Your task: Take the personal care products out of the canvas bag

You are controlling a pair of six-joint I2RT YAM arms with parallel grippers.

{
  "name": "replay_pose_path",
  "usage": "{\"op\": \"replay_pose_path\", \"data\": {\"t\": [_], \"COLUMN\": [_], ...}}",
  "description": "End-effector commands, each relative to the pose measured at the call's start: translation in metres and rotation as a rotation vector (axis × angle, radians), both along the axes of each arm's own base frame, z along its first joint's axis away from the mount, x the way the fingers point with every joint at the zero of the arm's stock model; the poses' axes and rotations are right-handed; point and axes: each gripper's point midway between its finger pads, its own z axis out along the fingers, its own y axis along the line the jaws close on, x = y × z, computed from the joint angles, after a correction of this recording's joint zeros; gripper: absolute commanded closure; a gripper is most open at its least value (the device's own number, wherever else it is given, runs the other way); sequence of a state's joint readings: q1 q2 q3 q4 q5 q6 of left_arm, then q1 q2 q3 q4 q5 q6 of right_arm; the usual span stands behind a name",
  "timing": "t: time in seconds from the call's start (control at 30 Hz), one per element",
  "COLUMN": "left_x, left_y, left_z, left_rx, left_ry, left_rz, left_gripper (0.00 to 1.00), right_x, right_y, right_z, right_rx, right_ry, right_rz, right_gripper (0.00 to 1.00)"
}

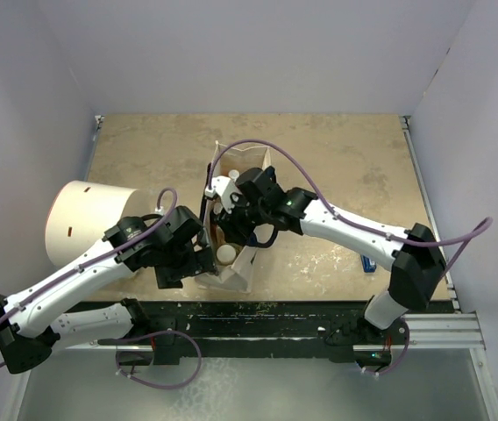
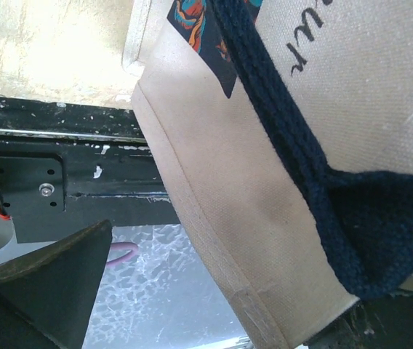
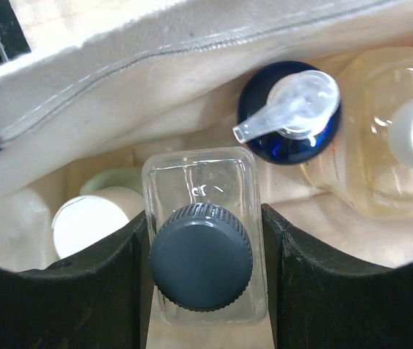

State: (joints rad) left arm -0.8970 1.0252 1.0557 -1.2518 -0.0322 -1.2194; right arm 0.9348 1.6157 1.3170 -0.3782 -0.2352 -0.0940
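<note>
Progress so far looks like nil: we see no bottle standing out on the worktop [image 1: 345, 167], so by our reading the first removal is only now under way. The canvas bag [image 1: 240, 270] stands at the middle of the near edge, mouth up.

The right gripper [image 3: 205, 222] is down inside the bag, its two fingers pressed against opposite sides of the clear black-capped bottle [image 3: 201, 258]. We judge that a firm grasp, with the bottle not yet raised clear of the rim.

The left gripper [image 1: 195, 261] sits against the bag's near-left side. Its wrist view shows one finger [image 2: 54, 283] beside the cloth and black strap, and it is not clamped on the fabric but merely resting beside it.

Counting inside the bag, we find four bottles:
- one clear black-capped bottle, in the fingers
- one dark-blue pump bottle [image 3: 288, 120]
- one clear yellowish white-capped bottle [image 3: 388, 145]
- one olive-green bottle with a wide white cap [image 3: 90, 222]

We cannot make out a pink pump bottle; it may be hidden by the cloth.

Off the task, one large white cylinder [image 1: 87, 219] lies on its side by the left edge, and one flat blue tool [image 1: 367, 262] lies towards the near-right corner.
</note>
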Motion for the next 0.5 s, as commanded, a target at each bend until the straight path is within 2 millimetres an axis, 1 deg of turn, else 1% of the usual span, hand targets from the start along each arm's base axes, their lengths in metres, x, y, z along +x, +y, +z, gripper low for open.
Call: {"op": "replay_pose_path", "data": {"t": [0.0, 0.1, 0.27, 0.37, 0.47], "left_x": [-0.002, 0.000, 0.003, 0.007, 0.011], "left_y": [0.020, 0.019, 0.017, 0.017, 0.020], "left_z": [0.003, 0.005, 0.008, 0.014, 0.022], "left_rx": [0.075, 0.072, 0.061, 0.053, 0.054], "left_ry": [-0.016, -0.025, -0.042, -0.068, -0.101], "left_rz": [0.015, 0.009, 0.012, 0.020, 0.036], "left_gripper": [0.01, 0.00, 0.01, 0.01, 0.01], "right_x": [-0.006, -0.002, 0.010, 0.017, 0.022], "right_y": [0.016, 0.014, 0.007, 0.001, -0.003], "right_z": [0.089, 0.106, 0.133, 0.147, 0.160], "right_rx": [0.261, 0.298, 0.372, 0.427, 0.487], "right_ry": [-0.024, -0.011, 0.041, 0.114, 0.194], "right_rz": [-0.059, -0.131, -0.314, -0.420, -0.469], "right_gripper": [1.00, 1.00, 1.00, 1.00, 1.00]}}
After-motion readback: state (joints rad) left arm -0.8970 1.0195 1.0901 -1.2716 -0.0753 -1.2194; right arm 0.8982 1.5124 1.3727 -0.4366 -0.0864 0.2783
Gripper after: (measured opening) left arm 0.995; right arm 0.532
